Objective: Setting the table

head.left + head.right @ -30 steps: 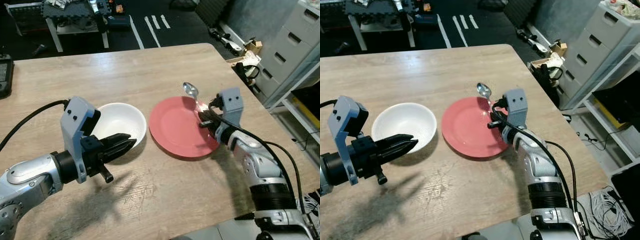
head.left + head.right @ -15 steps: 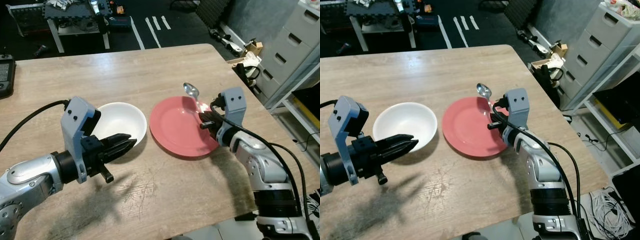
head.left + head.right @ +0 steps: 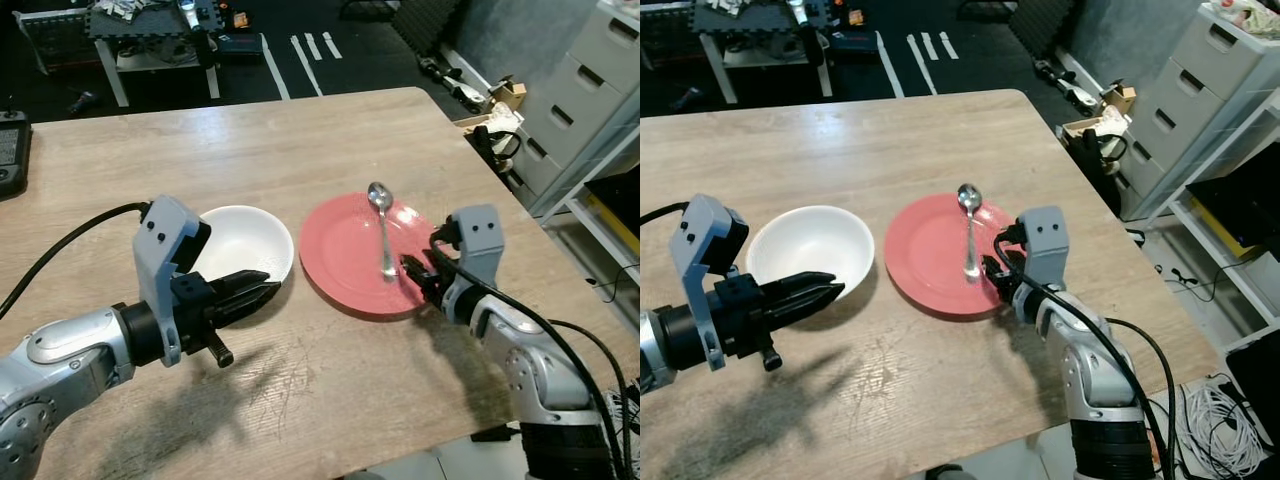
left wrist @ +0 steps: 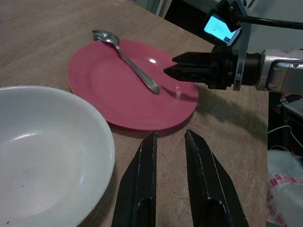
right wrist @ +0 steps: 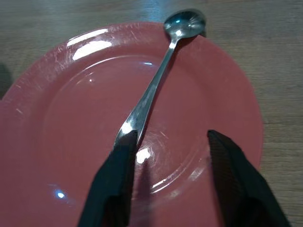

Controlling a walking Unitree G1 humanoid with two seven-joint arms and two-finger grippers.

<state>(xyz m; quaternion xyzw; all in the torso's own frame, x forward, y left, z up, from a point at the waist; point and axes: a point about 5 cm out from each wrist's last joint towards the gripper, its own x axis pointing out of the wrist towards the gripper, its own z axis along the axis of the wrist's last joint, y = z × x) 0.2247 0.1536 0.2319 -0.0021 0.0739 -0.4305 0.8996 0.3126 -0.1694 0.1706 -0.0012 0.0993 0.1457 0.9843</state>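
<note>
A metal spoon (image 3: pixel 384 230) lies across the red plate (image 3: pixel 340 265), its bowl at the far rim and its handle pointing toward me. My right gripper (image 3: pixel 412 270) hovers low at the plate's near right rim, open, with nothing between its fingers. In the right wrist view the spoon's handle (image 5: pixel 142 106) ends just beside one finger (image 5: pixel 116 179). A white bowl (image 3: pixel 245 240) stands left of the plate. My left gripper (image 3: pixel 268 285) is at the bowl's near right side, its fingers (image 4: pixel 142 179) a narrow gap apart and empty.
The wooden table (image 3: pixel 300 130) ends just right of the plate. A black device (image 3: pixel 8 150) lies at its left edge. Grey drawers (image 3: pixel 590 80) stand to the right, and a workbench (image 3: pixel 150 40) stands beyond the table on the dark floor.
My right gripper has let go of the spoon, which now rests flat on the plate. The gripper has drawn back toward the near right rim. The left arm barely moved.
</note>
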